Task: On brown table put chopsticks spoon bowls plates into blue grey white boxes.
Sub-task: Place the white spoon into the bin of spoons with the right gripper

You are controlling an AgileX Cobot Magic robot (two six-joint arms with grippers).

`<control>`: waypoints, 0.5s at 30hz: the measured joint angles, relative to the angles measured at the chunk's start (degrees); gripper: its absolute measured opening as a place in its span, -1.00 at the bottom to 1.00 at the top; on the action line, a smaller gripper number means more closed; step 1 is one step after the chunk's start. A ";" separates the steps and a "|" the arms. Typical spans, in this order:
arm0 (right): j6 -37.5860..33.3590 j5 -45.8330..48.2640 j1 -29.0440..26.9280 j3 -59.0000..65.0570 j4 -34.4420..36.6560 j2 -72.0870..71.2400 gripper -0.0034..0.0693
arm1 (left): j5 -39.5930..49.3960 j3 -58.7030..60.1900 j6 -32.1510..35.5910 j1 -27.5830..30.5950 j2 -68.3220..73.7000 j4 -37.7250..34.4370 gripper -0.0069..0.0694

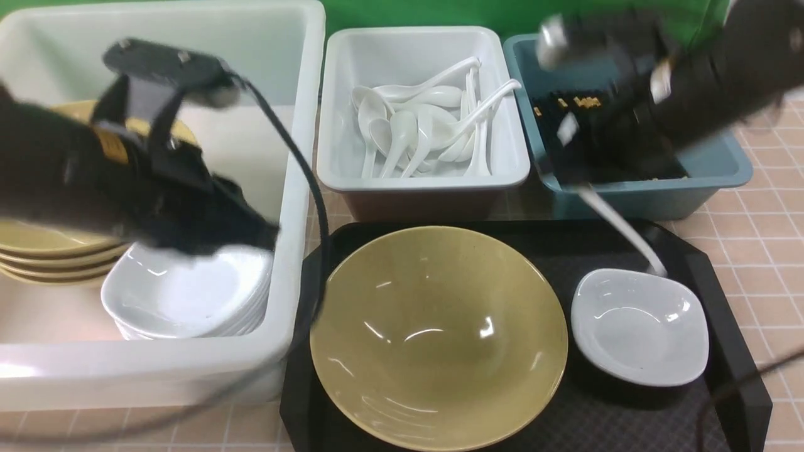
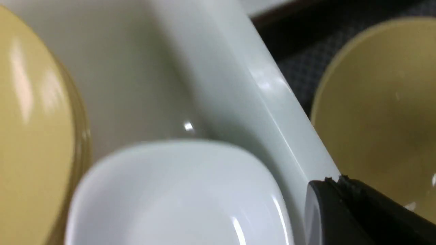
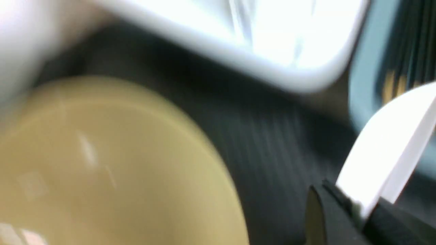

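Spoon [image 1: 619, 231]: glossy white with a long slim handle. One end is pinched in the right claw [image 3: 359, 211], whose black fingers are closed tight on it. It hangs slantwise below the claw, free end down by the far rim of a lone plate [image 1: 641, 326]; cannot tell whether they touch. The arm is heavily motion-blurred.

Under and behind that claw is the blue box [image 1: 722, 160], teal plastic with rounded corners. It holds chopsticks [image 1: 581, 102], thin black sticks with gold bands. Left of the claw is the grey box [image 1: 330, 125], pale and smooth-walled. Inside is a heap of spoons [image 1: 408, 125], tangled, with deep oval scoops and curved handles.

Below the claw, nearer the robot, is the tray [image 1: 710, 276]: black, pebbled texture, cut corners. On it sits the lone plate, rounded-square with a shallow round well. Just beside the plate is a bowl [image 1: 440, 339], wide, shallow, olive-yellow and shiny.

Left claw [image 1: 248, 233]: blurred, and the wrist view shows both black fingers together. It is fully shut and holds nothing. It hovers over a stack of plates [image 1: 188, 295] inside the white box [image 1: 301, 157], which is large, translucent and thick-rimmed. Further left of the claw are stacked bowls [image 1: 56, 251] in the same olive glaze.

Surface [image 1: 766, 238]: small pinkish-brown square tiles with pale grout.
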 joint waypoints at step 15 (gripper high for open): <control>0.74 -3.54 0.30 -41.10 2.05 30.49 0.26 | 14.65 -12.48 10.32 3.92 3.11 -10.55 -0.81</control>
